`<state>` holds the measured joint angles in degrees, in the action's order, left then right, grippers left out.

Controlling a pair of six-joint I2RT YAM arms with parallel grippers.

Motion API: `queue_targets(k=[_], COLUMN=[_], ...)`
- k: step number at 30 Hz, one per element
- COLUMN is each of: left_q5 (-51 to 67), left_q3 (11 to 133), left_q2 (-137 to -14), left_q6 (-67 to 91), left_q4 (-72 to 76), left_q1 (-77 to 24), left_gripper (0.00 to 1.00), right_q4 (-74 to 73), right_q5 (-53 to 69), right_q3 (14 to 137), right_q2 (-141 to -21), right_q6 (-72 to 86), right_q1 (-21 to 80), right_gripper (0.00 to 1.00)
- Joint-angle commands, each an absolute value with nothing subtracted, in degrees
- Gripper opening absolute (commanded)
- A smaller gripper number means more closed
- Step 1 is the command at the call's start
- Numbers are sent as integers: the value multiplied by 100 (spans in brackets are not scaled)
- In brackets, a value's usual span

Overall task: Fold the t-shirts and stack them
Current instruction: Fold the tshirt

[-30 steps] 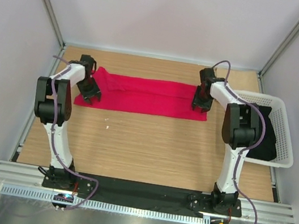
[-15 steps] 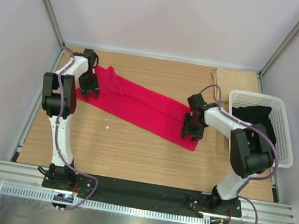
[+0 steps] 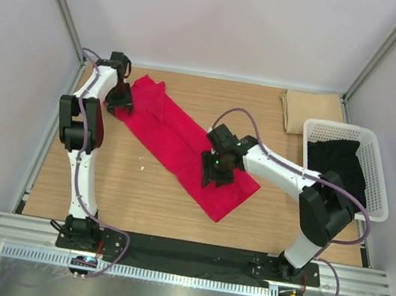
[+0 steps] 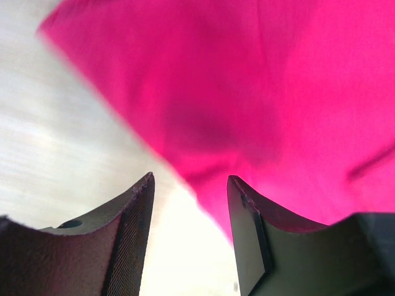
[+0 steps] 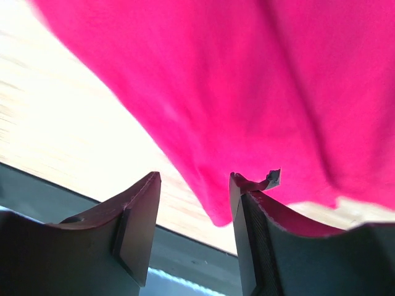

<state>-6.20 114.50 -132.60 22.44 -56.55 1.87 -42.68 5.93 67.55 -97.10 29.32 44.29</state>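
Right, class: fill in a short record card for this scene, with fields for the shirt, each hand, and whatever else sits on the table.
red t-shirt: a long narrow strip, lying diagonally on the table
left hand: open, at the shirt's far left end
right hand: open, over the shirt's near right part
basket: white, at the right edge, dark cloth inside
tan cloth: folded, far right corner

Parted left pincer [image 4: 190, 179]; crimson t-shirt [image 4: 265, 92] edge just beyond it, on pale table [image 4: 55, 142].
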Motion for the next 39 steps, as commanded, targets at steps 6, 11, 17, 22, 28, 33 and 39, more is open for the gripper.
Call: queue_targets(k=[6,11,17,22,28,33,39], left_q5=[509,352,-306,-1097,-1748,-2145,-1093], left_q3=[9986,9124,9175,9746,10747,11180,9828], left_q2=[-11392,-11179,-11856,-12671,-13420,-13422,-11957], left_q6=[3339,4155,4474,4062,3175,2295,2460], left_q4=[-5055,-4605,-5036,-5553,-5923,-5968,-5318], left_q1=[-156,-553,-905,-905,-897,-896,-896], left_gripper=[52,52,53,53,53,54,61], right_q4=[-4508,-4553,-4333,-4026,-3964,-3815,-4472], right_q5=[553,238,27,44,184,1002,493], right_q3=[7479,7471,6883,6013,5485,5414,6071], right_q2=[-9685,-10010,-10055,-9870,-9616,-9422,-8799], right_q6=[2365,1864,1872,2065,2565,2988,2497], right_q1=[2902,2663,2654,2750,3461,4428,4456], right_gripper=[56,57,57,57,57,57,58])
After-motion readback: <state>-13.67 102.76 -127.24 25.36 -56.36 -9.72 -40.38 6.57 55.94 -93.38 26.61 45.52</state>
